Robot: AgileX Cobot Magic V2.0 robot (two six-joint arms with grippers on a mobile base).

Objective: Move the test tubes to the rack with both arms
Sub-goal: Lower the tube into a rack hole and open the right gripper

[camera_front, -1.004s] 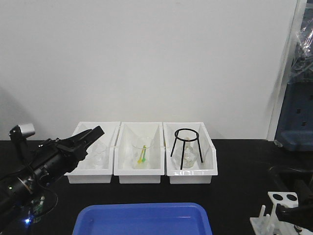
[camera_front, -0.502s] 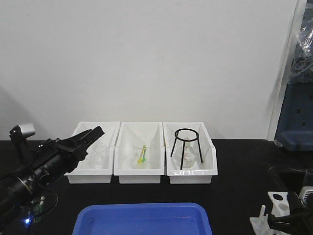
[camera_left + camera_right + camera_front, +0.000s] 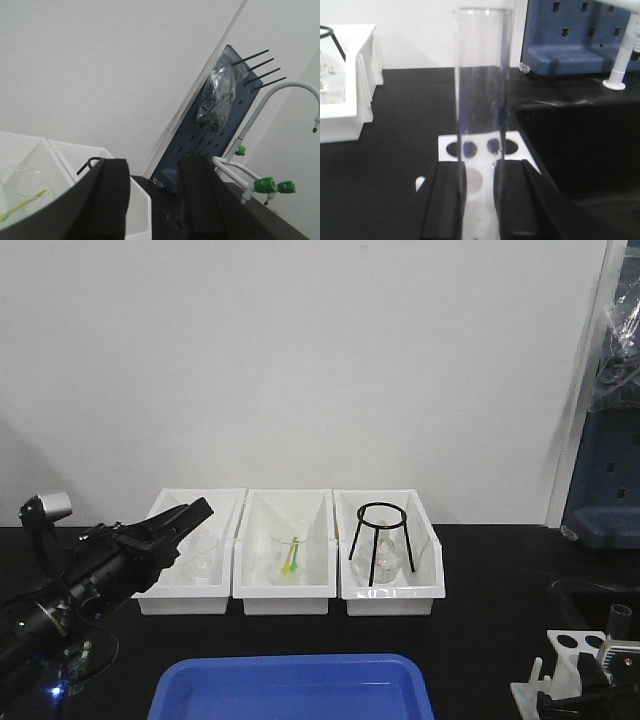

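— Right tool [image 3: 480, 177], how does it stand?

— Its black fingers [image 3: 445, 200] are clamped on a slender clear glass test tube [image 3: 481, 75], one on each side of the lower end. The tube is upright.

— And the left tool [image 3: 152, 195]?

— About half open with nothing between its fingers, raised beside the leftmost bin.

— What lies about, biggest first?

— A black tabletop [image 3: 490, 570] carries everything. A blue plastic tray [image 3: 290, 690] sits at the front. Three white plastic bins [image 3: 285, 602] stand in a row at the back, and a black wire tripod [image 3: 371, 558] is in the right one.

— Where is the small white plastic rack [image 3: 522, 159]?

— At the right front corner, directly behind and below the held tube. Its round holes show through the glass. I cannot tell whether the tube's bottom sits in a hole, as the fingers hide it.
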